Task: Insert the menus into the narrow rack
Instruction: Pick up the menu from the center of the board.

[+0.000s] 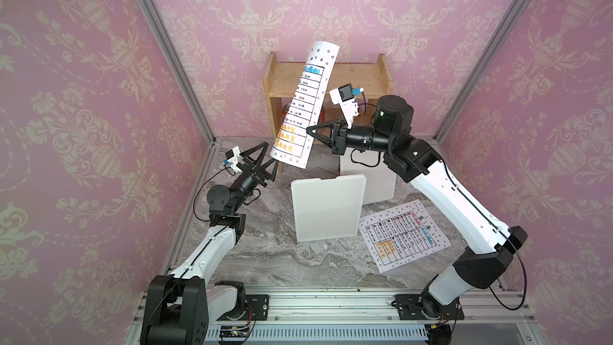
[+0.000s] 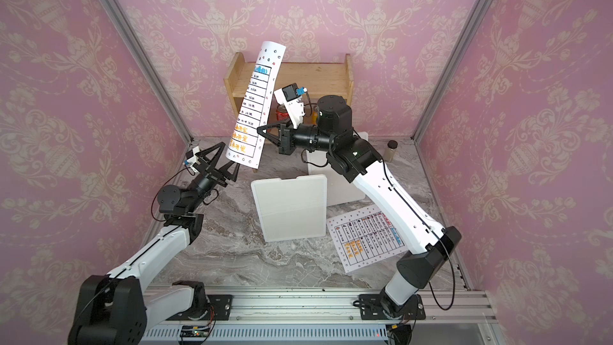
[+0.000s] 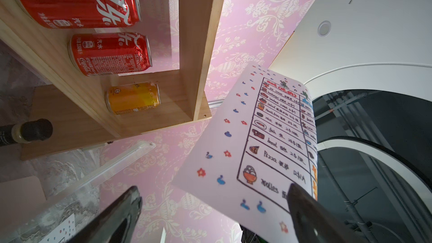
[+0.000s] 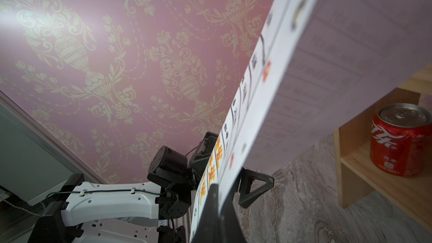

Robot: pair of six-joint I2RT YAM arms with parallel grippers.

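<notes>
One menu (image 1: 300,104) (image 2: 252,104) hangs upright and slightly curled in the air in front of the wooden shelf. My right gripper (image 1: 310,130) (image 2: 260,127) (image 4: 216,197) is shut on its right edge, low down. My left gripper (image 1: 271,157) (image 2: 230,157) (image 3: 214,189) is open, with the sheet's lower corner (image 3: 268,136) between its spread fingers. A second menu (image 1: 404,235) (image 2: 365,237) lies flat on the table at the front right, under my right arm. The narrow rack (image 1: 326,207) (image 2: 288,207), made of white panels, stands mid-table below the held sheet.
The wooden shelf (image 1: 331,77) stands against the back wall, holding red cans (image 3: 109,53) (image 4: 402,139) and an orange can (image 3: 133,98). A dark-capped jar (image 2: 392,150) stands at the back right. Pink walls close in both sides of the marble table (image 1: 282,260).
</notes>
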